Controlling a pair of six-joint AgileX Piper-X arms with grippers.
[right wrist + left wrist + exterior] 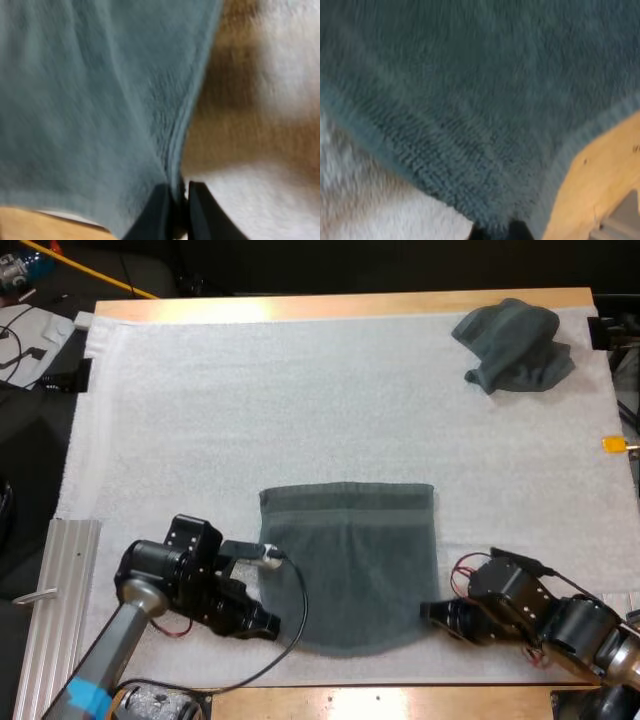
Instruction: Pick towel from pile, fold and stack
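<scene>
High view: my left gripper [268, 625] pinches the near left corner of the flat dark grey-green terry towel [350, 560] on the white cloth mat [200, 420], and my right gripper [428, 612] is clamped on its near right edge. I judge the pick done, with folding and stacking left; a crumpled grey-green cloth towel [512, 345] lies far right.

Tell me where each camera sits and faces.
High view: behind both arms, looking forward and down over the mat; both arms, left tool, right tool show.
Left wrist view: on the left arm, facing a corner of the spread towel; fingertips show.
Right wrist view: on the right arm, facing that towel's edge, pinched between its fingers.
All share the spread towel.
</scene>
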